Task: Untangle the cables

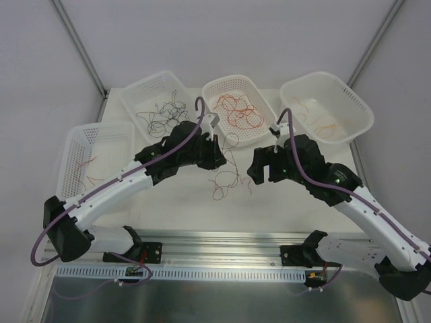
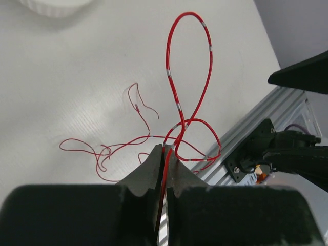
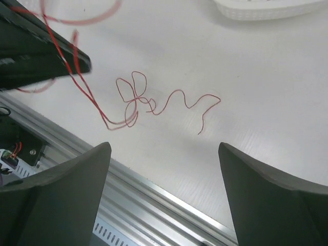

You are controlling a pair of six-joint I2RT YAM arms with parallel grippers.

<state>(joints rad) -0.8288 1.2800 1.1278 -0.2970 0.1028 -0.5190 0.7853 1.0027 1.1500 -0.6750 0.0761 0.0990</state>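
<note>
Between the tips of the left pincer, clamped hard, sits one hair-thin red wire with pale bands. It rises ahead of the tips in a tall loop that crosses itself just past the grip. Right pincer gapes wide with nothing in it, hovering over the white table. Just ahead of and below it lies a thin brownish-red wire, small loops at its left end, free tail to the right. Can't tell if it's hooked into the held wire. Beyond the left pincer, more thin reddish strands sprawl on the table. Farthest out, four white plastic mesh baskets hold wires: black in one, red and orange in others. Wires are probably near weightless, limp yet springy, slippery, snag-prone. Best hold: a free tail, clear of crossings.
</note>
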